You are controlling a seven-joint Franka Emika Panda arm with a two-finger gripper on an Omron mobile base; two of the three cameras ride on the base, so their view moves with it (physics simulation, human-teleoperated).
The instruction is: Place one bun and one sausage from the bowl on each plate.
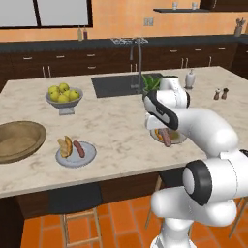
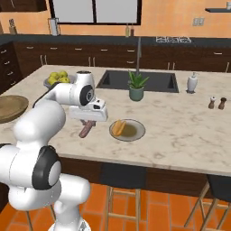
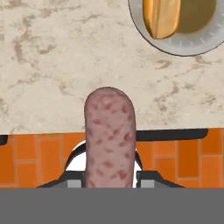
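Sausage (image 3: pixel 109 135) clamped in the gripper (image 3: pixel 109 183), hanging over the counter (image 3: pixel 43 65) near its edge. Just beside it sits a plate (image 3: pixel 197 41) with a bun (image 3: pixel 161 17); the other plate (image 1: pixel 87 157) has both.

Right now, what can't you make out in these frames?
- wooden bowl: cut off by the left edge in both base views, part of the inside unseen.
- near plate: arm covers most of it in the left base view.
- gripper: fingertips hidden behind the sausage in the hand view.
- Two small shakers: too small to identify.
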